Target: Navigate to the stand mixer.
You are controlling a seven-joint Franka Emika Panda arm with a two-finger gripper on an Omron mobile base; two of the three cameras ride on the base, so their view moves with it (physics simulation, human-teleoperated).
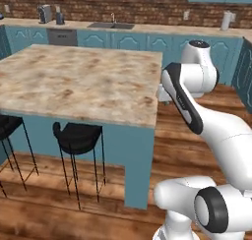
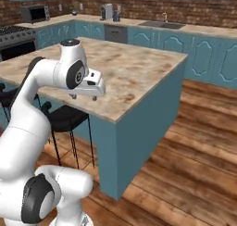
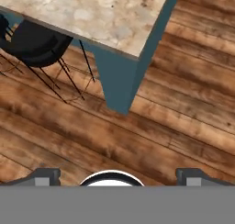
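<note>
**Mixer far off on the back counter, island between us**

Brick walls and teal cabinets close the far side of the kitchen, with plank flooring [image 1: 197, 135] running up to them. On the back counter [image 1: 162, 28] we make out a small dark shape we take for the mixer [image 1: 59, 17], standing just right of a grey boxy appliance [image 1: 44, 13] and left of the sink [image 1: 110, 25]. It is too small to tell its parts. From the right base view the mixer [image 2: 116, 15] sits in the same place, well right of the microwave [image 2: 34, 13] and above the dishwasher [image 2: 115, 34].

Between us and that counter stands the island [image 1: 83, 81] with its marbled top. A black stool [image 1: 78, 138] is tucked under its near edge. The mixer is well apart from us, beyond the island's far side.

Our gripper [image 2: 84, 97] hangs just beside the island's near corner, pointing down. In the hand view the gripper [image 3: 119, 175] looks at the floor beside that corner, and its fingertips [image 3: 46, 175] stand wide apart with nothing between them.
</note>
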